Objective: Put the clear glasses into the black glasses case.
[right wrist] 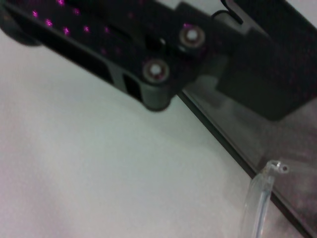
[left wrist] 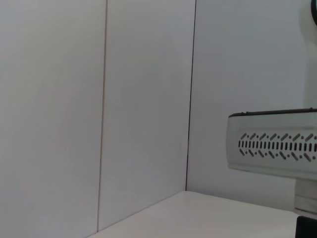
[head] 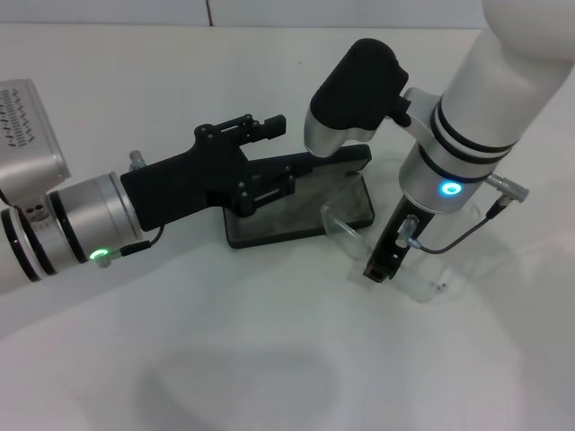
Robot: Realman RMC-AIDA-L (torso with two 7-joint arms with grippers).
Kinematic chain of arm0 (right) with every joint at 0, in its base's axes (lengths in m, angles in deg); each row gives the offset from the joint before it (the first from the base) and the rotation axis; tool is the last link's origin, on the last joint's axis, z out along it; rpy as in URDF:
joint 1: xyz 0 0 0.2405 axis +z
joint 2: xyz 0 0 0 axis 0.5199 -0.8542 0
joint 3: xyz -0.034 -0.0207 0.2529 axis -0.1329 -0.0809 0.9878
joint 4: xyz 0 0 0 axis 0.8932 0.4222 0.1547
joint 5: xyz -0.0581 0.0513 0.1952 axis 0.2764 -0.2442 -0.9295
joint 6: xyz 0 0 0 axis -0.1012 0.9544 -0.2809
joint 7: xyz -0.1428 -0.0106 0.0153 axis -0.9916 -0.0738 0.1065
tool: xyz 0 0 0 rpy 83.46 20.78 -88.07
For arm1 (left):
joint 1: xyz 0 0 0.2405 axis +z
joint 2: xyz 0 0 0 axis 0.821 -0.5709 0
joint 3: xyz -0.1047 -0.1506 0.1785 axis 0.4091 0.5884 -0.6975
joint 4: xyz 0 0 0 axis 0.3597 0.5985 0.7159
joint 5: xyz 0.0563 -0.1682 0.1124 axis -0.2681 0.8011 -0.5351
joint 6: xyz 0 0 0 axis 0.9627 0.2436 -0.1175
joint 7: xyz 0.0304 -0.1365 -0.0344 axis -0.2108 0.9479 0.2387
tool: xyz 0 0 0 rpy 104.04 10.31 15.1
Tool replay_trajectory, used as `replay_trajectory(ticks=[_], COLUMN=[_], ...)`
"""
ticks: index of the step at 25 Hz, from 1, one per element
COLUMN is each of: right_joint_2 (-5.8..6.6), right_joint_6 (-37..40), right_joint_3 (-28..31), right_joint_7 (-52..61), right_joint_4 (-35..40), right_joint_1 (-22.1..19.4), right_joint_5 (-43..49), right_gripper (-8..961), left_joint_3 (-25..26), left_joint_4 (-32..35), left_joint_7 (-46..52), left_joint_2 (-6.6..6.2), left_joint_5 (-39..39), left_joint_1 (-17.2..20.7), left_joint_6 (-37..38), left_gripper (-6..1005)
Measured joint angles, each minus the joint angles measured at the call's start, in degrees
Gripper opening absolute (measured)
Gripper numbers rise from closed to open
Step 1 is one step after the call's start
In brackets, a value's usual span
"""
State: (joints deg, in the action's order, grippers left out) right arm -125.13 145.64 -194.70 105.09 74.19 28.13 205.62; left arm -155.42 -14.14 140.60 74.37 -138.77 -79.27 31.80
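**Clear glasses at the case's edge, not yet inside**

Nearest in the head view, low and right of centre, the right claw [head: 379, 268] is seen pointing down at the white matte desk [head: 269, 359], its black fingers set at the fully transparent, colourless plastic wraparound glasses [head: 359, 235]. Whether those fingers are closed on the frame cannot be told, since the clear plastic is nearly lost against the desk. One thin clear arm of the glasses curves up just beside the near right corner of the case; in the right wrist view its tip [right wrist: 275, 168] lies at the case's rim.

Further back, at frame centre, the oblong matte black hinged glasses case [head: 301, 215] lies open, its smooth grey lining exposed and its lid raised behind. The left claw [head: 269, 175], entering from the left of the frame, is held well above the desk, by the left end of the raised lid; its fingers are partly open.

The glasses are judged to be still outside the case. A snag is the likeliest failure: the springy arm could catch on the hard rim and flick the slick frame free. A light case could also slide on the smooth desk, as the left claw does not hold it.
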Motion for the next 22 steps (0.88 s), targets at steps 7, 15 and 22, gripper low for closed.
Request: replay_trajectory(ticks=[7,15,22], right_joint_2=[0.00,0.00,0.16], right_joint_6=[-0.5,-0.7,1.3], right_joint_3=[0.0,0.2,1.2], right_joint_7=[-0.6,-4.6,-4.9], right_joint_4=[0.0,0.4,2.2], right_joint_1=[-0.2,-0.2,-0.2], right_joint_5=[1.2,1.2,2.3], right_gripper=[253,169,116], left_joint_3=[0.0,0.0,0.0], left_joint_4=[0.0,0.0,0.3], left_joint_7=[0.0,-0.1,0.0], left_joint_2=[0.00,-0.01,-0.11], left_joint_5=[0.1,0.2,0.2], left_joint_1=[-0.1,-0.3,-0.4], left_joint_6=[0.0,0.0,0.1], left_gripper=[591,591,590])
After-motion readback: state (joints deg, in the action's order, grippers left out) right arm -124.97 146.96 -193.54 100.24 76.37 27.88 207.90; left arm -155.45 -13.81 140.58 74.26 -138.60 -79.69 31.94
